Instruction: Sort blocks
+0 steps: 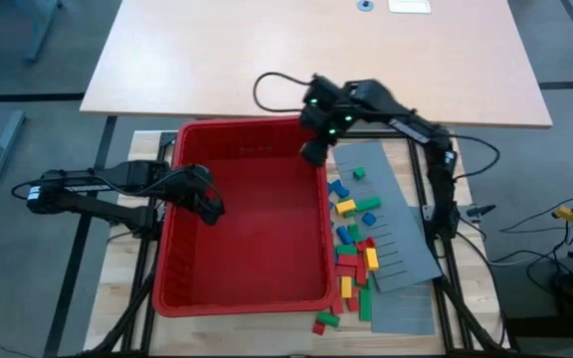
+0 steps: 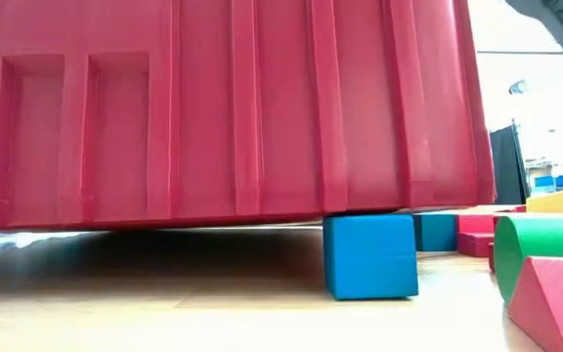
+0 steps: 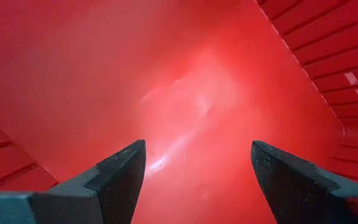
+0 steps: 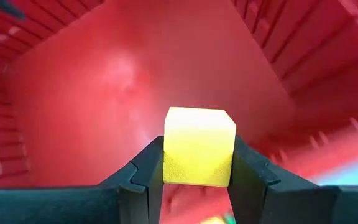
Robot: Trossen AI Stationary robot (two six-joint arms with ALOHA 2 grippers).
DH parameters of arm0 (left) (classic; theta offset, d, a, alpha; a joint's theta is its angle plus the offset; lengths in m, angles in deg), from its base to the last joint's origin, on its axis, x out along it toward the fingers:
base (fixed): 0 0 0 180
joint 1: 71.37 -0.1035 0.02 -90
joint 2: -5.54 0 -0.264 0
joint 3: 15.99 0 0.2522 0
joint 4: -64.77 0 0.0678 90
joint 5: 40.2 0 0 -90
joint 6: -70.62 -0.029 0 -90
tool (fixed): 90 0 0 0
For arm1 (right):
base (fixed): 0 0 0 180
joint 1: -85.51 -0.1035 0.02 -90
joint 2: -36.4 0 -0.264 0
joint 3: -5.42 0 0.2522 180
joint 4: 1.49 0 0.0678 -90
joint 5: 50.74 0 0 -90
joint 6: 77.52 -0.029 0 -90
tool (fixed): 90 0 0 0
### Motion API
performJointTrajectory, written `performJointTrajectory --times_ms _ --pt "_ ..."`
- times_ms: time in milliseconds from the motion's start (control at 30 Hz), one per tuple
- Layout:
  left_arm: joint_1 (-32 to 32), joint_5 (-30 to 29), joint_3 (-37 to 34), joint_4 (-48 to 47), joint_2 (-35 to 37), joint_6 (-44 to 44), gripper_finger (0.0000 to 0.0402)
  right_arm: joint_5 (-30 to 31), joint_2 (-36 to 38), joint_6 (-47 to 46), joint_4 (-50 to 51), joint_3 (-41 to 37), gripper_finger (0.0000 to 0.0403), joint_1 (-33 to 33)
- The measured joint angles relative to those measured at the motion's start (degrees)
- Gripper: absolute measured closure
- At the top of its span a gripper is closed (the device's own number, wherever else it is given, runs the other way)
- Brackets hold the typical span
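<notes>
Right gripper [image 4: 199,163]: we see it clamped on a yellow block [image 4: 199,146], both fingers pressed to the block's sides, over the red bin's far right corner.
Left gripper [image 3: 197,177]: we find its fingers spread apart with nothing between them, inside the bin near its left wall, facing the bare red floor.
Red bin [image 1: 247,139]: the largest thing on the bench, it fills the left and middle; in the low view we see its right end sitting on a blue block [image 2: 369,256], which props that end off the wood.
Grey panel [image 1: 406,249]: we see it lying flat along the bin's right side, running toward the bench's near right corner.
Blocks [image 1: 354,249]: we count red, green, blue and yellow pieces scattered in a strip between the bin's right wall and the panel, some lying on the panel itself, thickest toward the near edge.
Green block [image 1: 359,173]: we see it alone at the strip's far end, on the panel.
</notes>
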Motion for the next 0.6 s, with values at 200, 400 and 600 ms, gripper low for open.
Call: performJointTrajectory --times_ms 200,400,600 --pt "-0.02 -0.01 0.00 -0.02 -0.02 -0.02 0.0125 3.10 6.25 -0.04 7.46 -0.18 0.0290 -0.03" --pt "0.00 -0.02 0.00 -0.02 -0.04 -0.02 0.0125 6.38 7.83 -0.04 10.93 -5.07 0.0290 0.04" --pt "0.00 0.30 0.13 0.46 0.08 0.05 0.0125 5.99 10.11 -0.07 10.34 -17.67 0.0290 -0.17"
